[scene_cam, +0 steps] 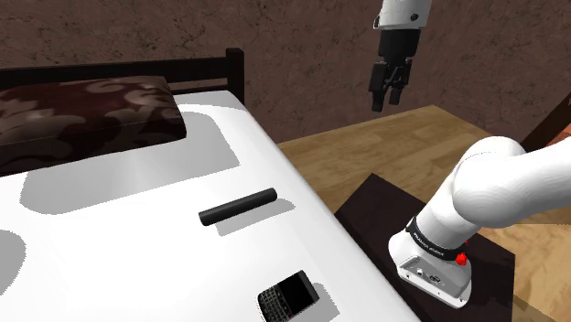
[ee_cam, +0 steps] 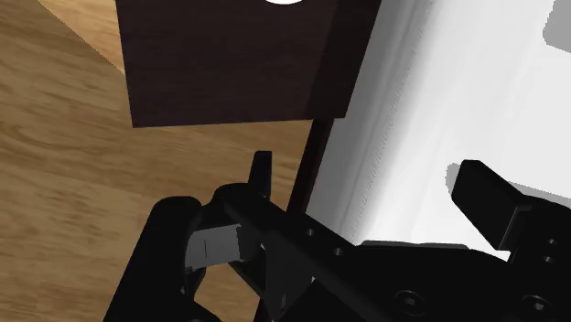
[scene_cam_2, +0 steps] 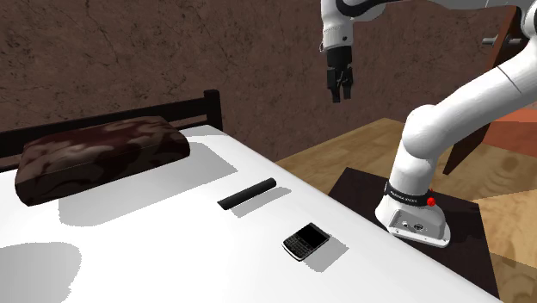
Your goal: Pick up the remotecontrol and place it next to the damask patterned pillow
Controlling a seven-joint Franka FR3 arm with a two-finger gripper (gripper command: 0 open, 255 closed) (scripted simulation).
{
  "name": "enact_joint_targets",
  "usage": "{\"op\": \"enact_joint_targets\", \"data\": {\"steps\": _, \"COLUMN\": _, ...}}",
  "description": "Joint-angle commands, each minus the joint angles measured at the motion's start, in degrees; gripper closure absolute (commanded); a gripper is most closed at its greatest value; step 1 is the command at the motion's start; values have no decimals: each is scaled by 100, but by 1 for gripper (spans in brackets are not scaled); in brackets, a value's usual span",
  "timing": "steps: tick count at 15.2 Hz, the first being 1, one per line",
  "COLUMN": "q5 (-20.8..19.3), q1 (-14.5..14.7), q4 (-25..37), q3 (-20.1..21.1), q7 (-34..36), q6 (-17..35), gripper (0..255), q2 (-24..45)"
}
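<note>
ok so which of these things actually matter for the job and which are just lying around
For the job:
- long black remote on the bed
- dark patterned pillow by the headboard
- gripper, open, high beside the bed

Just lying about:
- keypad phone near the bed's edge

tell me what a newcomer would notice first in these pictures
The white arm rises from the shoulder view's lower right, its black tool hanging open high up beside the bed. On the white bed, a dark patterned pillow lies at the far end. A slim black remote lies mid-surface, with a keypad phone nearer the camera.
</note>
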Motion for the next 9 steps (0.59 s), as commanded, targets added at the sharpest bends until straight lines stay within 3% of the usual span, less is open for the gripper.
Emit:
{"op": "enact_joint_targets", "data": {"steps": 1, "q5": 0, "q1": 0, "q4": 0, "q3": 0, "q7": 0, "q6": 0, "gripper": 0, "q2": 0}}
{"op": "enact_joint_targets", "data": {"steps": 9, "q5": 110, "q1": 751, "q4": -57, "q3": 415, "q7": -808, "q6": 1509, "gripper": 0, "q2": 1060}}
